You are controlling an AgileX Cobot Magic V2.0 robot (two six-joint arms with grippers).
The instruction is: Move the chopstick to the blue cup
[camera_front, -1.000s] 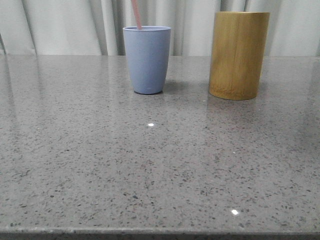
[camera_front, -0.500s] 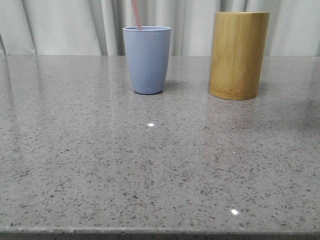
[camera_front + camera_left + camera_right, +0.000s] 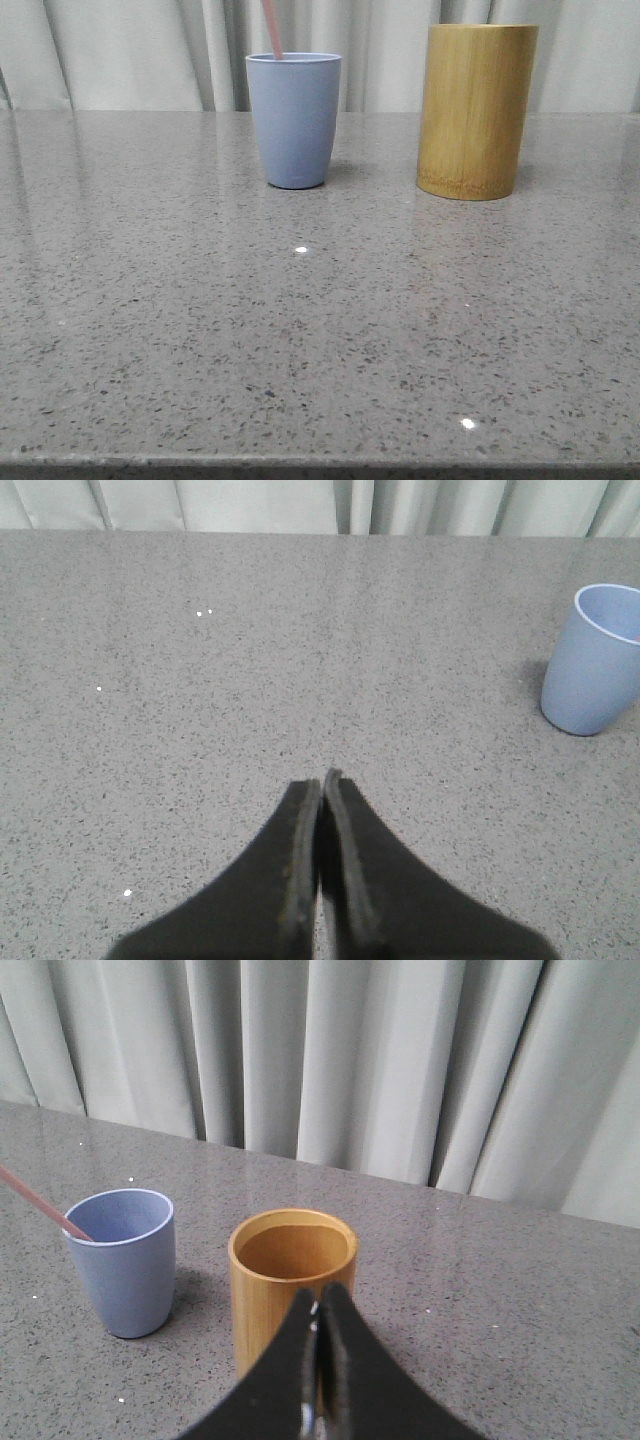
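Chopstick [image 3: 272, 28] leaning inside blue cup [image 3: 294, 120], jaws of both grippers pressed together, holding nothing.

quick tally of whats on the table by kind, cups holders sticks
blue cup: 1
bamboo holder: 1
chopstick, standing in the blue cup: 1
total: 3

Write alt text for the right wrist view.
A salmon-pink chopstick leans in the blue cup on a speckled grey table. A taller, empty bamboo holder stands apart beside the cup, the closed right gripper in front of it and pale curtains behind.
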